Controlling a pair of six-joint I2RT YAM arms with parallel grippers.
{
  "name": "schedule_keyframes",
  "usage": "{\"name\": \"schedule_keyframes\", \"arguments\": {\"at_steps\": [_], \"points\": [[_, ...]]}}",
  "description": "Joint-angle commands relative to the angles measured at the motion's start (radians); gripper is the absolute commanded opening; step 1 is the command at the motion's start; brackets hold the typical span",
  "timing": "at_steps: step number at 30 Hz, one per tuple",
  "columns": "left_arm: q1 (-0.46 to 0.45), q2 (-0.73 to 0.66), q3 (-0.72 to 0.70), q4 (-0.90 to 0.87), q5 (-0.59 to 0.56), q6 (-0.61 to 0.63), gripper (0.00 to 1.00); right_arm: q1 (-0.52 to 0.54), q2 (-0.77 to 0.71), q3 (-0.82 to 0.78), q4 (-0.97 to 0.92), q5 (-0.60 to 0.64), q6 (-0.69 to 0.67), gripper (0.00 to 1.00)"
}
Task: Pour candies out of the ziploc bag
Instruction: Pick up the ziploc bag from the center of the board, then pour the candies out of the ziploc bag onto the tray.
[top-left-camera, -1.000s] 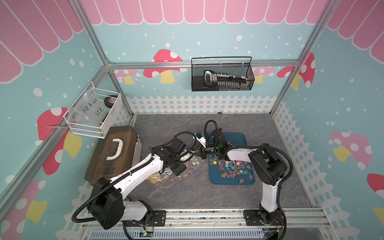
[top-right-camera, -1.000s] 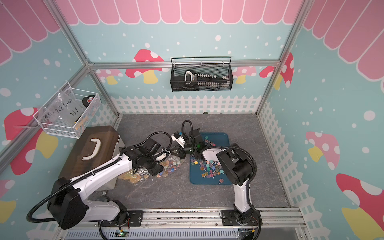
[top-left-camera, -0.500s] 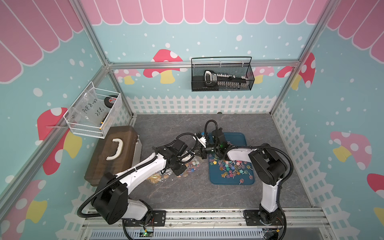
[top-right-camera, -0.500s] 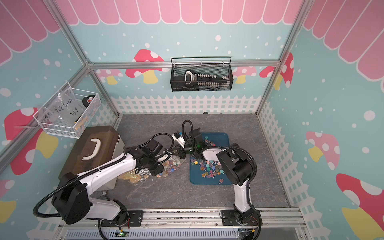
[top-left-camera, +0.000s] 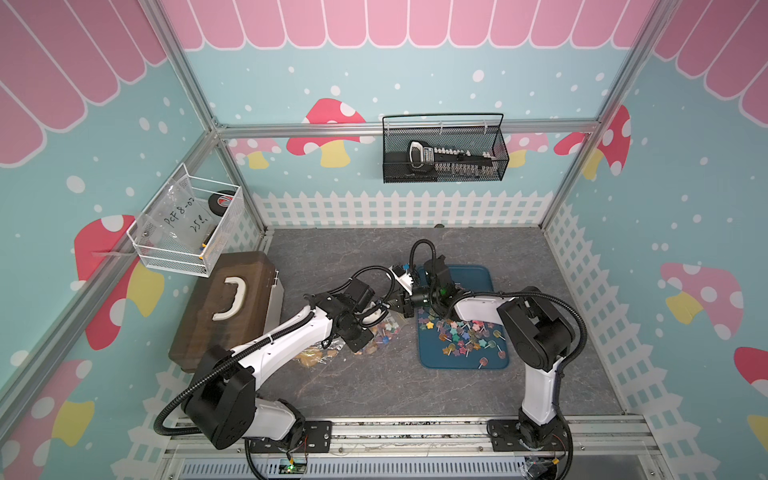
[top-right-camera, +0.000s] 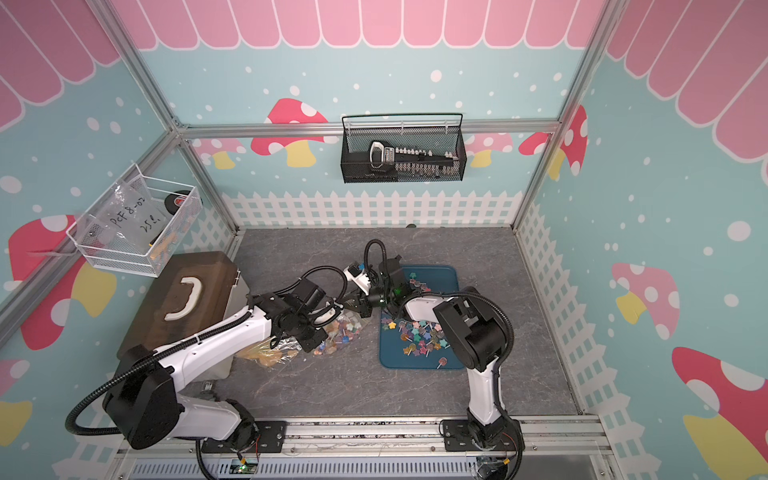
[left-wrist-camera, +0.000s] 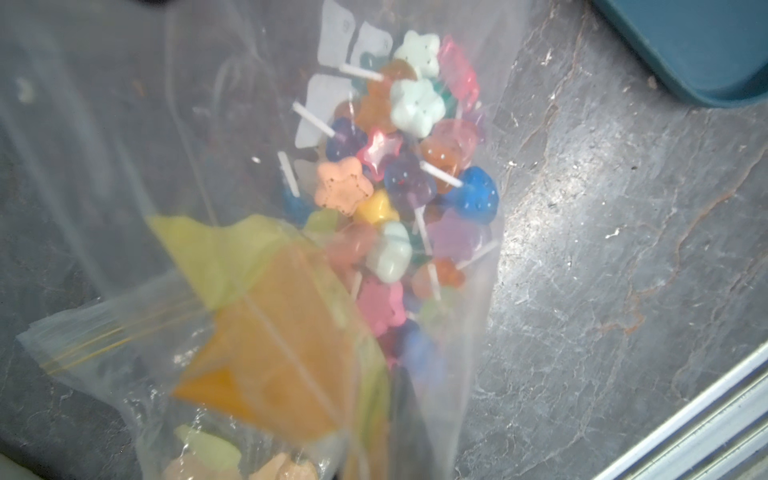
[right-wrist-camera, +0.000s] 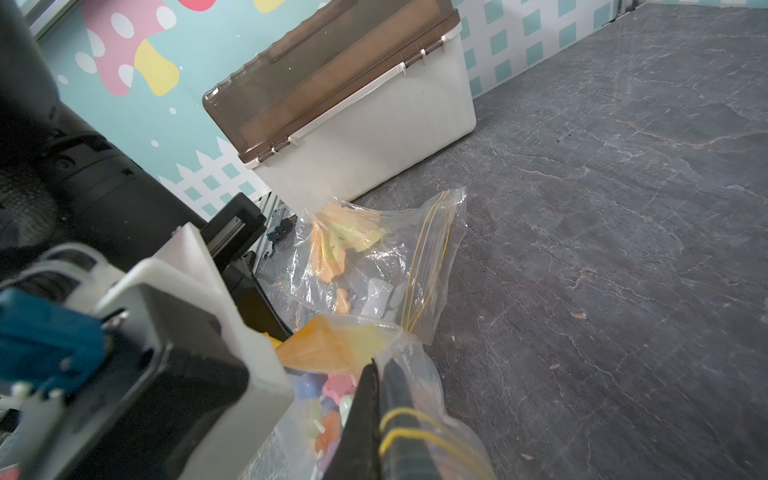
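In both top views the clear ziploc bag (top-left-camera: 384, 330) (top-right-camera: 345, 328) lies on the grey floor just left of the blue tray (top-left-camera: 469, 278) (top-right-camera: 440, 278). Many candies (left-wrist-camera: 399, 166) are still inside it. Other candies (top-left-camera: 461, 334) (top-right-camera: 419, 336) lie scattered on the tray. My left gripper (top-left-camera: 361, 343) (left-wrist-camera: 405, 399) is shut on the bag's near-left end, one dark finger showing through the plastic. At the bag's far end, by the tray's corner, my right gripper (top-left-camera: 395, 307) (right-wrist-camera: 380, 374) is shut on the yellow-lined zip edge.
A second clear bag (top-left-camera: 316, 357) (right-wrist-camera: 374, 257) with orange and yellow pieces lies under my left arm. A white box with a brown lid (top-left-camera: 224, 303) stands at the left wall. A black wire basket (top-left-camera: 444, 153) and a white one (top-left-camera: 187, 224) hang on the walls.
My left gripper has closed from open onto the bag's near-left end. The right gripper has kept its grip on the zip edge without moving.
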Motion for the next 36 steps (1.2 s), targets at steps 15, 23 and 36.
{"name": "schedule_keyframes", "arguments": {"at_steps": [15, 23, 36], "points": [[-0.02, -0.113, 0.14, -0.058, -0.033, -0.003, 0.0, -0.019, -0.179, -0.081, -0.002, 0.076, -0.008, 0.0], [-0.064, -0.106, 0.224, -0.057, -0.055, 0.016, 0.0, -0.034, -0.332, -0.19, -0.001, 0.194, 0.009, 0.0], [-0.168, 0.016, 0.41, -0.031, -0.068, 0.036, 0.0, -0.058, -0.616, -0.362, -0.075, 0.459, 0.051, 0.0]]}}
